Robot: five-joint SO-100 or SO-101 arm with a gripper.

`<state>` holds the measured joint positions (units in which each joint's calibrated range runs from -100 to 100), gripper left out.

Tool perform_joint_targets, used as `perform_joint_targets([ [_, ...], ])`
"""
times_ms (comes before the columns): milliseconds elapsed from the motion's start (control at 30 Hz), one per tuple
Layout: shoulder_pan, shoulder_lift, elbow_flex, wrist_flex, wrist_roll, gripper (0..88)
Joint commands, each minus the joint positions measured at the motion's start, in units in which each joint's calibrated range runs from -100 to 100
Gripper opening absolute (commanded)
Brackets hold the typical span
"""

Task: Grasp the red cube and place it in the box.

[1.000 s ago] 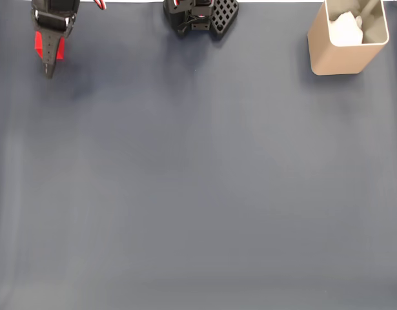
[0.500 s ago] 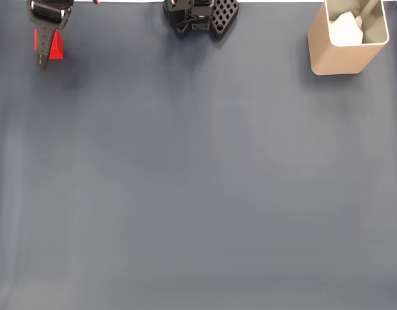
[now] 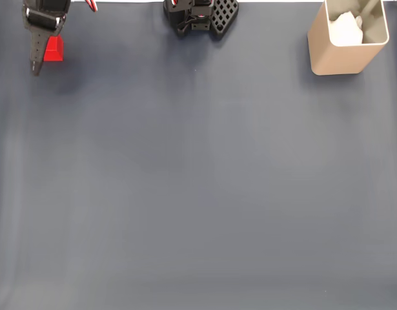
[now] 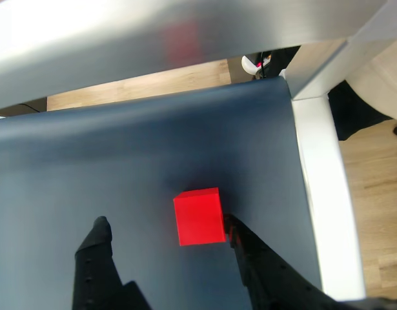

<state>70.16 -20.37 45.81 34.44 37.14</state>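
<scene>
I have the arm reached out to the far left corner of the dark mat (image 3: 198, 181), gripper (image 4: 166, 229) pointing down over the red cube (image 4: 199, 216). In the wrist view its jaws are spread, the cube resting on the mat between them, right against one finger and apart from the other. The box (image 3: 345, 40) stands in the far right corner, well apart.

The gripper (image 4: 166, 236) has two black fingers with small holes. The base (image 3: 201, 16) is black, with a grid plate and red wires.
</scene>
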Motion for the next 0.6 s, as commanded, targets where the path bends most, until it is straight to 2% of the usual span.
perform_joint_targets([
  [0,-0.34,0.6,-3.06,-1.33,-0.39,42.1],
  [567,1.44,3.28,-4.79,-2.89,-0.15,42.6],
])
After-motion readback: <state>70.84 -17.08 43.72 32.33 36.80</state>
